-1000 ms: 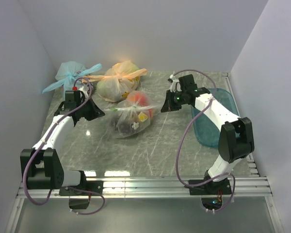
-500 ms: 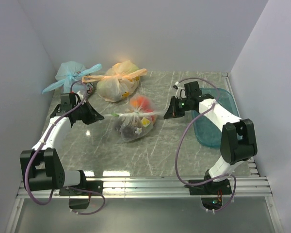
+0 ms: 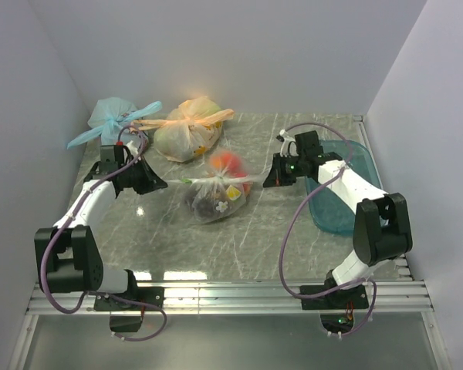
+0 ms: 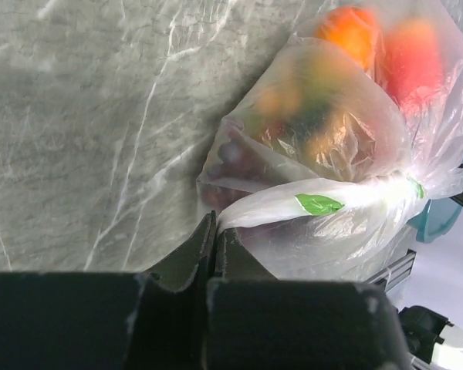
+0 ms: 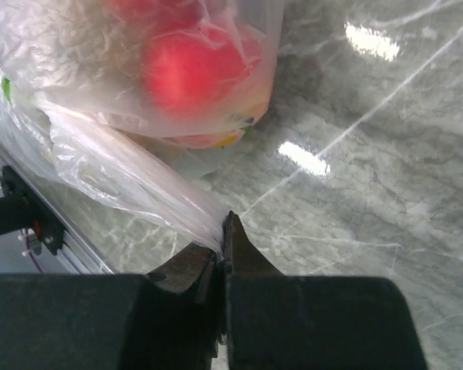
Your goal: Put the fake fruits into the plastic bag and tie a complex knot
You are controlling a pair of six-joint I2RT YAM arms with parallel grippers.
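Ok, the marble table (image 3: 247,239) is carrying the plastic bag (image 3: 216,199) mid-surface between both arms. It's sitting about as tight as a second ago: the handles (image 4: 309,204) are still running taut in one line. The left gripper (image 3: 162,183) and right gripper (image 3: 267,180) are each clamping a handle end and pulling apart. The fake fruits (image 3: 226,163) are all riding inside, red and orange at the far side. The knot (image 4: 407,183) is cinching at the bag's neck. Looks like tightening is underway; can't tell yet whether it's complex enough.
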